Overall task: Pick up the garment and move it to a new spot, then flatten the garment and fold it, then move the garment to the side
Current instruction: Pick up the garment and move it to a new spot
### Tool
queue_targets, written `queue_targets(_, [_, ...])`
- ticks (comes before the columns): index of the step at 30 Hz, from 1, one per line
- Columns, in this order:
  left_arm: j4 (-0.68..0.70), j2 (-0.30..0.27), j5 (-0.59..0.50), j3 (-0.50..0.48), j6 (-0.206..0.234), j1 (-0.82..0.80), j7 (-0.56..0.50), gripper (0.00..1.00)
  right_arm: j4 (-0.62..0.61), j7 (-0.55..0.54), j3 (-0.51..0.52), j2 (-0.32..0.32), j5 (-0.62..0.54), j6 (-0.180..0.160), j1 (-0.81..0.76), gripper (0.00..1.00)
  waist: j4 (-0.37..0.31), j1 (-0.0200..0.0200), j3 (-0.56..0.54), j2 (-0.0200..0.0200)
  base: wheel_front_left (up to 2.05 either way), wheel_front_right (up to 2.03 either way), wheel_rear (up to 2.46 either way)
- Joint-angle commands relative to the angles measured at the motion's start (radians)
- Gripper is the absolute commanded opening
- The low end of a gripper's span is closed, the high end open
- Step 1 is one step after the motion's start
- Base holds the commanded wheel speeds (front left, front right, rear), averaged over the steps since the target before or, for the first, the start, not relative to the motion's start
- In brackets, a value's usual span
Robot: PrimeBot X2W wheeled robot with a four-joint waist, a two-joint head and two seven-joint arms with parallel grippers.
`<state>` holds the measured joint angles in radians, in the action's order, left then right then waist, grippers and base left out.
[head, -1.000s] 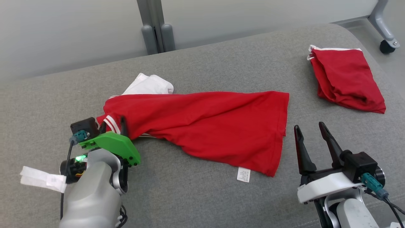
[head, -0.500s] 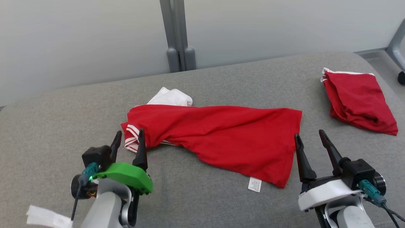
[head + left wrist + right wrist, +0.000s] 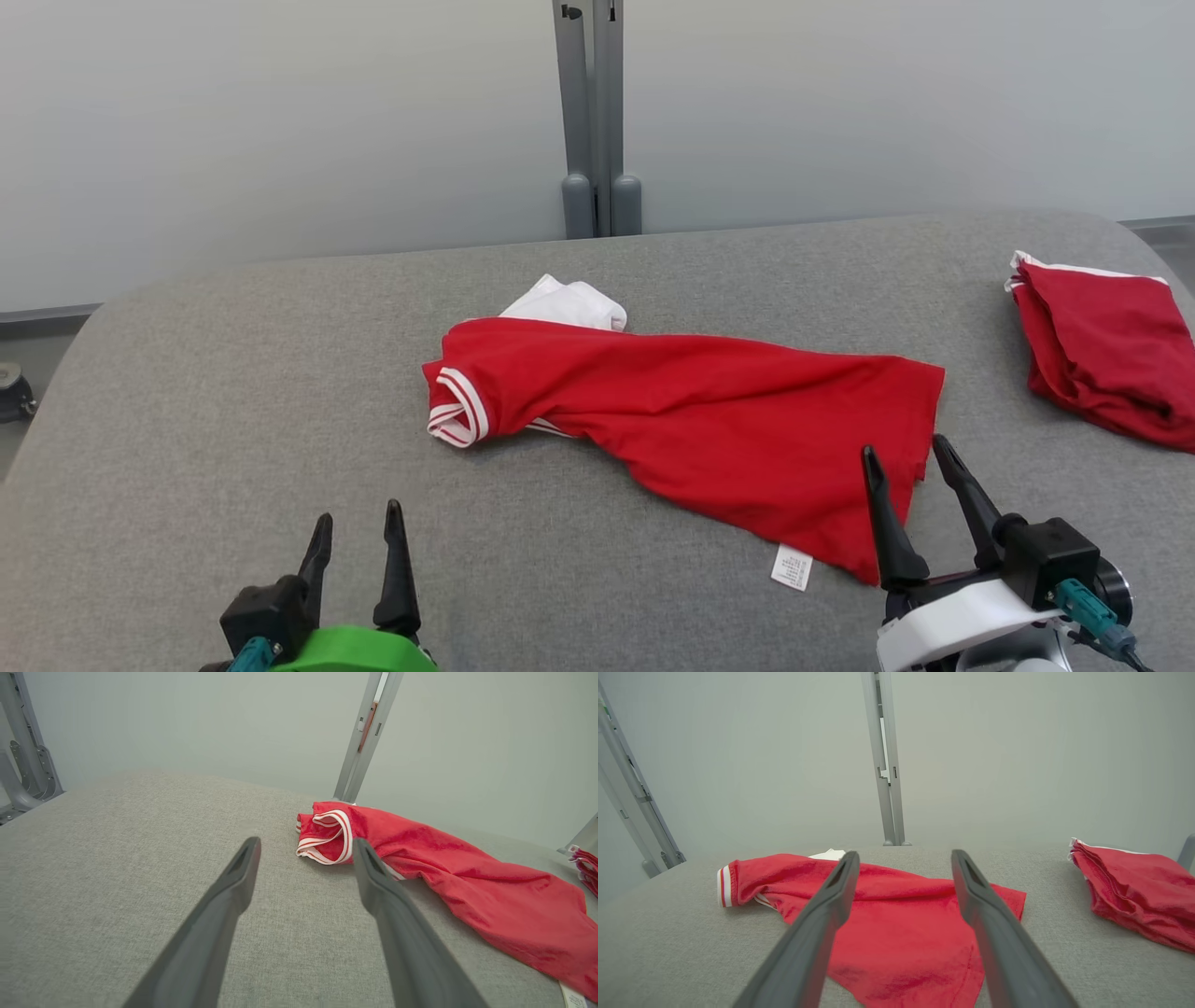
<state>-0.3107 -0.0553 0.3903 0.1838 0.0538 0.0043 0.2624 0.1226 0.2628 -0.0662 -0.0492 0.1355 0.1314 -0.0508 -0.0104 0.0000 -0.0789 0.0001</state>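
Overhead, garment with white label

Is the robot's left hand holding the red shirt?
No, the left gripper stands open and empty, well apart from the red shirt.

Light even, soft, diffuse, fairly bright. Faint shadow along near edge of red garment. Head view sharp. Wrist views bend at edges: grey post leans. Left pincer soft, out of focus close to lens.
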Motion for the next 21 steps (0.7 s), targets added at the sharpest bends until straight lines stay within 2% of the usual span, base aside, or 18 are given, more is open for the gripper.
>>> queue_targets(1, [0.013, 0.001, -0.008, -0.004, 0.008, 0.021, 0.003, 1.0, 0.001, 0.003, -0.006, -0.002, 0.012, -0.002, -0.016, 1.0, 0.01, 0.0, -0.001, -0.0001, 0.0, 0.0, 0.0])
queue_targets(21, [0.022, 0.004, 0.005, 0.03, 0.033, 0.017, 0.003, 1.0, 0.053, 0.003, -0.03, -0.002, 0.013, -0.002, -0.001, 1.0, 0.019, 0.0, 0.02, -0.0001, 0.0, 0.0, 0.0])
